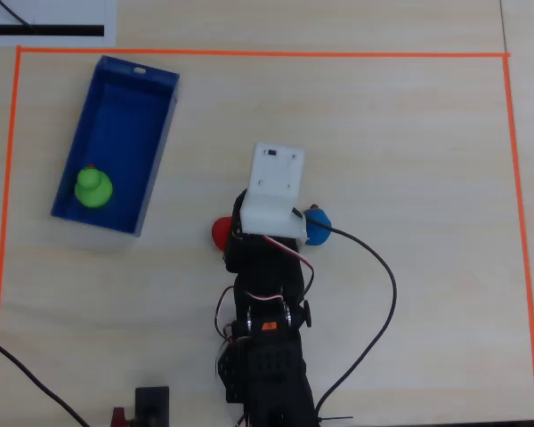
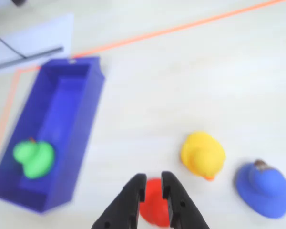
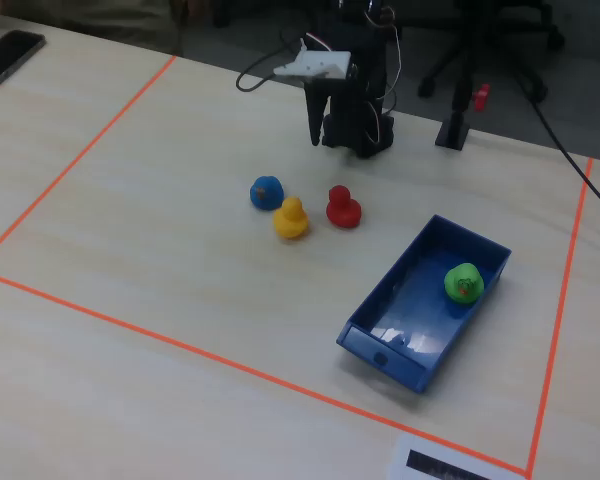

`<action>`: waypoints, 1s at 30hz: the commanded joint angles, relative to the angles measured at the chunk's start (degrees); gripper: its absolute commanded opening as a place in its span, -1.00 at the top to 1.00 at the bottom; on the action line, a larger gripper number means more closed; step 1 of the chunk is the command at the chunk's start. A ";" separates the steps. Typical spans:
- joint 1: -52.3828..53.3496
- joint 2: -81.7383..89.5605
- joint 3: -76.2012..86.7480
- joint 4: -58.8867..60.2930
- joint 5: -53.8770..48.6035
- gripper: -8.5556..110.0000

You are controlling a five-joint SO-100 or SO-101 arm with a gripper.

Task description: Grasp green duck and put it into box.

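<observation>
The green duck sits inside the blue box, at its end nearest the table's front in the overhead view. It also shows in the wrist view and the fixed view, resting on the box floor. The box shows in the wrist view and the fixed view. My gripper is well away from the box, raised above the red duck. Its jaws stand nearly together with only a narrow slit and hold nothing. In the fixed view the gripper hangs tips down near the arm's base.
A yellow duck and a blue duck stand right of the red one in the wrist view. Orange tape frames the work area. A cable trails right of the arm. A phone lies at the far left corner.
</observation>
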 commanded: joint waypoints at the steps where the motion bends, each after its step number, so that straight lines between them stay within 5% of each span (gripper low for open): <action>1: 0.53 9.93 6.06 5.71 -2.11 0.85; 17: 8.53 14.24 28.21 12.22 -14.94 0.85; 30: 9.84 14.24 33.93 15.03 -15.21 0.85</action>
